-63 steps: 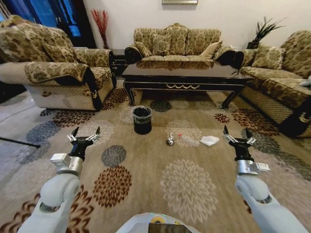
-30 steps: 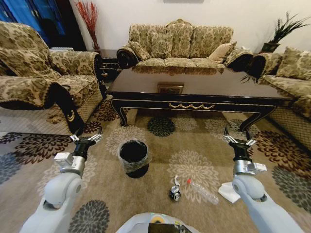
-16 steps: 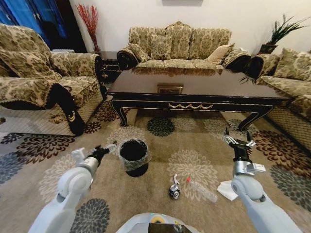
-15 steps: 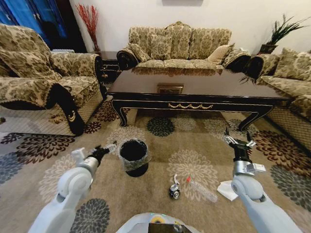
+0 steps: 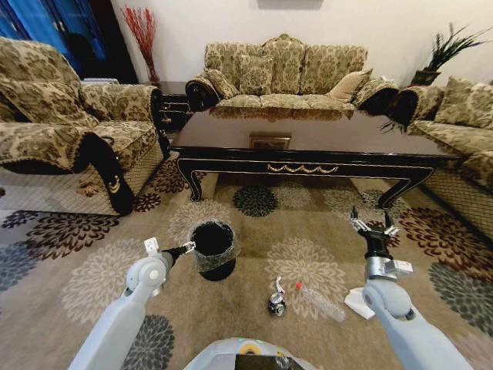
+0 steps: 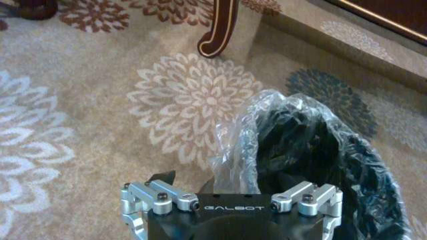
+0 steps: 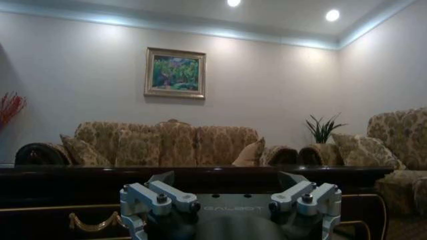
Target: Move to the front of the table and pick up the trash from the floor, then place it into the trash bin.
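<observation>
The left gripper (image 5: 186, 247) has swung to the small round black trash bin (image 5: 212, 250), state unclear; the right gripper (image 5: 369, 227) waits open.

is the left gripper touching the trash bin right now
Cannot tell. In the head view the left gripper sits right at the trash bin liner's edge, and the left wrist view hides its fingertips.
</observation>
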